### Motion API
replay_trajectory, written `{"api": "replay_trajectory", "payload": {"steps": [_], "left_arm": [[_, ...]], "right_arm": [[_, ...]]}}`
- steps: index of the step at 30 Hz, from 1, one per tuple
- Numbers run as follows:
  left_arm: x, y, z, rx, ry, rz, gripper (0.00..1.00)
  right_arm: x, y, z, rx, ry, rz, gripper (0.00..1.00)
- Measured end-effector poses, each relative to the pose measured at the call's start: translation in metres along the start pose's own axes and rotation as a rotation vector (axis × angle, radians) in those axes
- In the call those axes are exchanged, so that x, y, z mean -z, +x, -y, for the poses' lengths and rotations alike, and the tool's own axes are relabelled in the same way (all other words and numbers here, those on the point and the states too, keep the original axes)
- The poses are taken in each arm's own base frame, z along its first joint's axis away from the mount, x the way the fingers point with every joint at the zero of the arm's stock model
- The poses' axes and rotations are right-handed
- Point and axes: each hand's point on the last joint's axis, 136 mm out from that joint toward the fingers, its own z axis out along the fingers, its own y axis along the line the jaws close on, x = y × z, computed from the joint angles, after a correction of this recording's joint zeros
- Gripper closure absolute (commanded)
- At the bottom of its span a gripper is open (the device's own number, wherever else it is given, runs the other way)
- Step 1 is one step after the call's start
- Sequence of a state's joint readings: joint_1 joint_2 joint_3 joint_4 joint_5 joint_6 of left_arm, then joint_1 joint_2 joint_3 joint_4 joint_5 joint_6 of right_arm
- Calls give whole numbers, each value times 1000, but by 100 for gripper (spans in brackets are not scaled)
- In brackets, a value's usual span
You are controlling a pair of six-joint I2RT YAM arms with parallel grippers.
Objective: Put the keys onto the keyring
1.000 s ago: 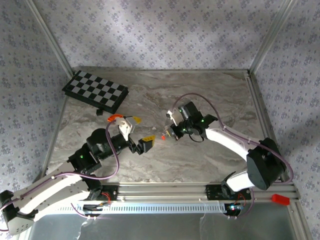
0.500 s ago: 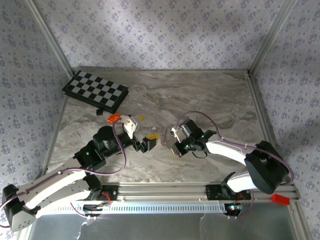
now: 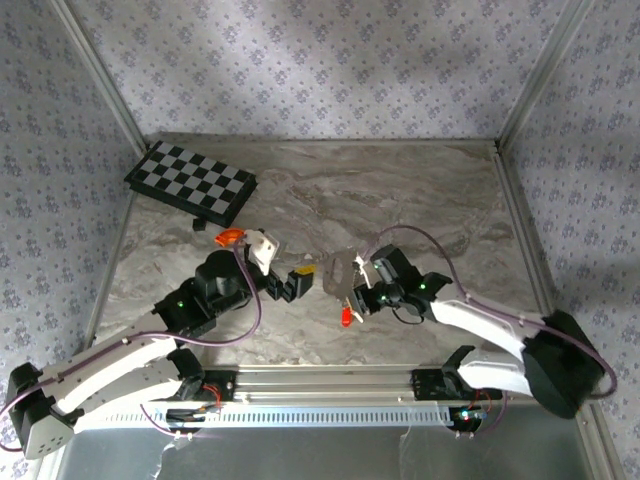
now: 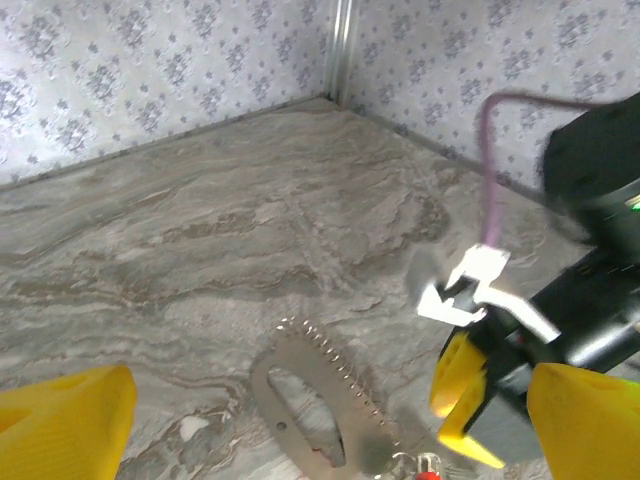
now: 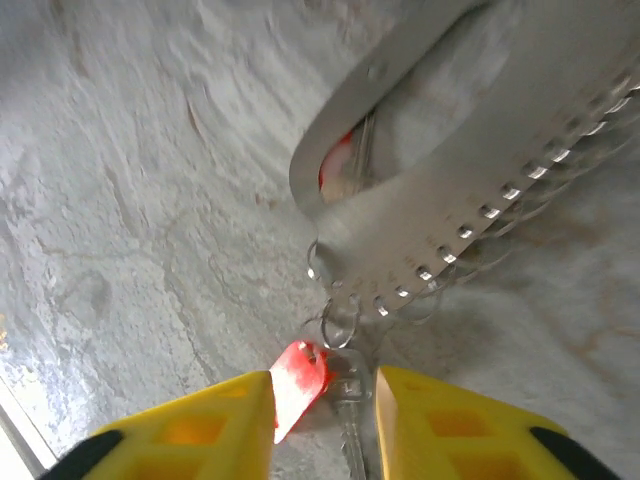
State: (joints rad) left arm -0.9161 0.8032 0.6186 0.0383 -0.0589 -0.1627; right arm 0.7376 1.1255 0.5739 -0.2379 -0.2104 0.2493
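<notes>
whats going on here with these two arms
Two robot arms are at a keyring that already has a key on it. The keyring is between them on the marble table, with a red-headed key hanging off small rings at one end. The right end effector has its fingers on either side of that key, though a firm grip can't be confirmed. The left end effector is open, facing the keyring from the other side.

Keyring: silvery oblong metal keyring is blurred, and its far end is cut by the top and right edges of the right wrist view.
Keys: red-headed key, lower end hidden; silvery blade beside it runs off the bottom edge.
Right hand: cannot tell whether it pinches the keys.
Top view: key is a red speck, shape unreadable.
</notes>
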Motion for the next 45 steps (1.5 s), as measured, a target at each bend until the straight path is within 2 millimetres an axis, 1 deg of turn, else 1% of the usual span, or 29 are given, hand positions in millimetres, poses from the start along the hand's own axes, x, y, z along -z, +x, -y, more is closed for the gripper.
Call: {"api": "replay_trajectory", "payload": {"steps": [1,2,3,4,7,11,13,17,20,23,26,30,33,34,37,39,42,45], "left_arm": [[0,1,-2,0,-13,-8,0],[1,2,-4,0,-25,-14,0],[1,1,-6,-1,-36,-18,0],[2,1,-9,-1,-52,-22,0],[5,-3,-20,-2,-116,-24,0],[13,-3,-47,0,-246,-20,1],[18,-4,-64,7,-319,-17,0],[35,-8,-105,44,-485,5,0],[49,-5,-139,84,-619,14,0],[63,10,-172,107,-752,-7,0],[77,29,-202,126,-885,-49,0],[98,57,-237,174,-1040,-96,0],[107,79,-250,182,-1108,-92,0],[109,89,-253,181,-1122,-95,0],[114,113,-261,178,-1160,-126,0],[118,117,-267,179,-1184,-122,0],[123,115,-280,198,-1229,-89,0],[126,119,-293,214,-1262,-65,0]], "right_arm": [[10,-7,0,15,15,41,40],[21,-14,1,27,30,84,26],[30,-19,0,31,39,120,9],[42,-25,1,39,54,166,0],[77,-41,10,57,121,296,0],[118,-56,38,25,264,444,0],[135,-61,55,-5,343,506,0],[157,-62,91,-81,483,585,0],[161,-53,127,-163,603,593,0],[161,-39,156,-225,713,598,0],[156,-23,179,-266,790,598,0],[152,-5,203,-316,862,598,0],[149,4,217,-346,891,600,0],[149,6,221,-354,898,601,0],[148,8,229,-358,915,610,0],[146,7,232,-357,917,624,0],[142,8,239,-355,920,642,0],[132,11,244,-343,919,631,0]]}}
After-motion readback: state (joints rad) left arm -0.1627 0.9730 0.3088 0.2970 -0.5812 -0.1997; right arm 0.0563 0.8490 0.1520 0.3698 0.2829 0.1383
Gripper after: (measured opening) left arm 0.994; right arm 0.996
